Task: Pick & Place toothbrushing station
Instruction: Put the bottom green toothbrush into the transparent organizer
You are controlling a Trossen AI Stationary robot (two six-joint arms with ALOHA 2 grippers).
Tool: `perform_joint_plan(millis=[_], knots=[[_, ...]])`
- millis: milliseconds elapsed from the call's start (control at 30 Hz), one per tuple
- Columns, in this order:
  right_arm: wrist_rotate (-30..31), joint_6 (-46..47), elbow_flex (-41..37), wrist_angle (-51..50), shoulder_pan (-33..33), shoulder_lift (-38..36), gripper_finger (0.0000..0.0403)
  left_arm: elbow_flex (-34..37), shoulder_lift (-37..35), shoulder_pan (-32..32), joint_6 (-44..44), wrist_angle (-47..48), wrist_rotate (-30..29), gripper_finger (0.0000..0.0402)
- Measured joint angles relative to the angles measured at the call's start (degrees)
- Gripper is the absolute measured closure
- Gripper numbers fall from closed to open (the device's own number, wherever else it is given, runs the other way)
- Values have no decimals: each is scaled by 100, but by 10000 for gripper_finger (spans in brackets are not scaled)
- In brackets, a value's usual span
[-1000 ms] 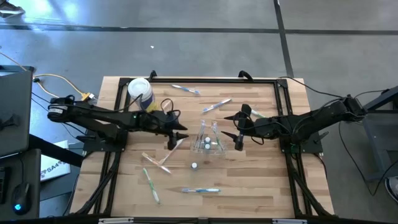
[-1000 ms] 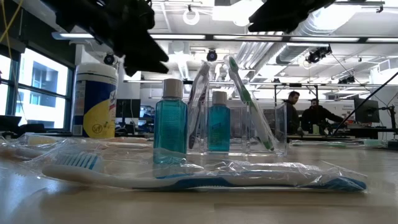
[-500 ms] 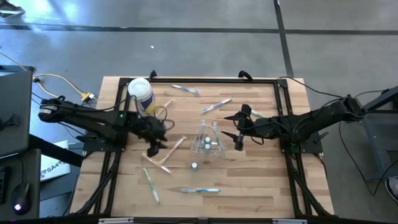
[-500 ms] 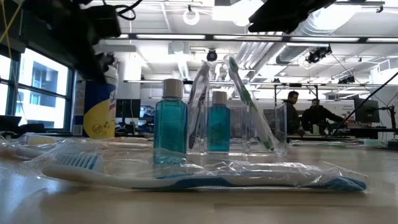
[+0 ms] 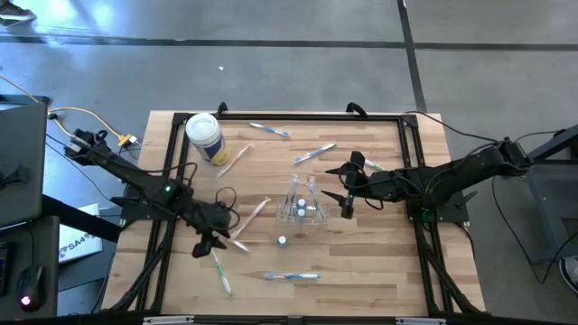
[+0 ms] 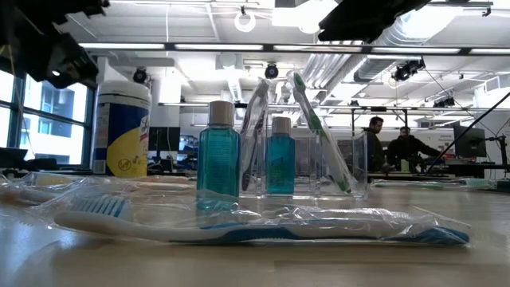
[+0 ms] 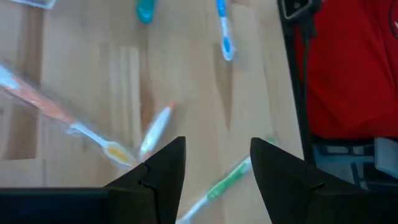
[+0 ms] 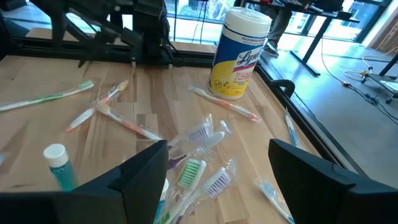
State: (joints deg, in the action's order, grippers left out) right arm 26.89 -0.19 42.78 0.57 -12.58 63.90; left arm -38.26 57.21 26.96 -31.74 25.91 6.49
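The clear cup (image 5: 302,203) stands near the middle of the table (image 5: 379,262), with toothbrushes leaning in it and two small teal bottles (image 6: 280,156) inside; a third teal bottle (image 5: 283,241) stands just beside it toward the front edge. I see my left gripper (image 5: 206,244) over the front-left part, above a crossed pair of orange-tipped brushes (image 5: 237,235) and near a green toothbrush (image 5: 220,269); its fingers stand spread with nothing between them. My right gripper (image 5: 344,191) hangs just right of the cup, jaws wide apart and empty. A blue wrapped toothbrush (image 5: 291,276) lies close to the front edge. The yellow-labelled canister (image 5: 205,137) sits at the back-left corner. I have bare wood along the right side and front-right corner.
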Motion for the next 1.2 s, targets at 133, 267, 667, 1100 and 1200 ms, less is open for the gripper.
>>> perform_joint_plan(millis=[133,267,667,1100,1200], knots=[[-36,44,0,1,0,0,130,-4,92,365,-8,91,-103,222],[-360,54,0,4,0,0,130,-7,108,751,-9,551,-249,222],[-614,48,0,6,-2,0,130,368,519,1102,45,723,-693,222],[-612,42,0,8,-2,0,130,372,1196,1141,1540,-25,-434,222],[-612,42,0,8,-2,0,130,372,1408,1139,1436,-12,-370,222]])
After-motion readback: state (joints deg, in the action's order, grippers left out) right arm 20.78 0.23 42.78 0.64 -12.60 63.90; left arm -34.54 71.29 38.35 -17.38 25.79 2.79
